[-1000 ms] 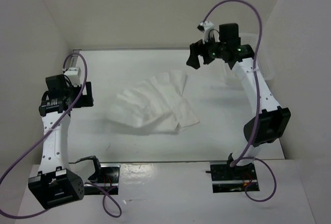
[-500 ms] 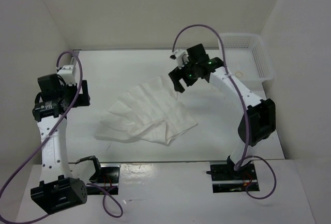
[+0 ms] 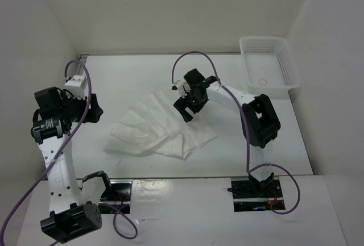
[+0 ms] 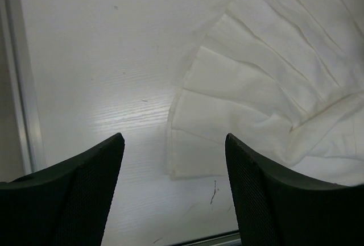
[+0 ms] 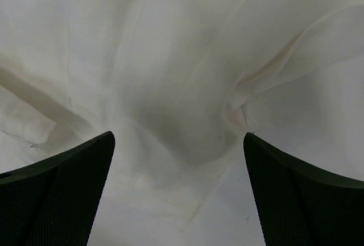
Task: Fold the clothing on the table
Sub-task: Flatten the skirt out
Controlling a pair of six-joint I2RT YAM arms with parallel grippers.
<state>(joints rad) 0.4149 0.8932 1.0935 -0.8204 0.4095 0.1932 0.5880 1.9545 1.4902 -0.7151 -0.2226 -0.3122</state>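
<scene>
The clothing [image 3: 153, 126], a thin white pleated garment, lies crumpled near the middle of the table [image 3: 131, 75]. My right gripper [image 3: 186, 108] hangs open just over its far right part; in the right wrist view the creased fabric [image 5: 170, 87] fills the frame between the black fingertips [image 5: 68, 183]. My left gripper [image 3: 95, 109] is open at the left, apart from the garment. In the left wrist view the garment's scalloped left hem [image 4: 227, 104] lies ahead between the fingers [image 4: 267, 195], with bare table under the jaws.
A white mesh basket [image 3: 284, 81] with a small round thing inside stands at the back right. White walls close in the table on the left, back and right. A grey rail [image 4: 17, 87] runs along the table's left edge.
The right arm swung down and left from above the back middle of the table to just over the clothing. The left gripper rose and narrowed a little. The garment's left part spread out leftward.
</scene>
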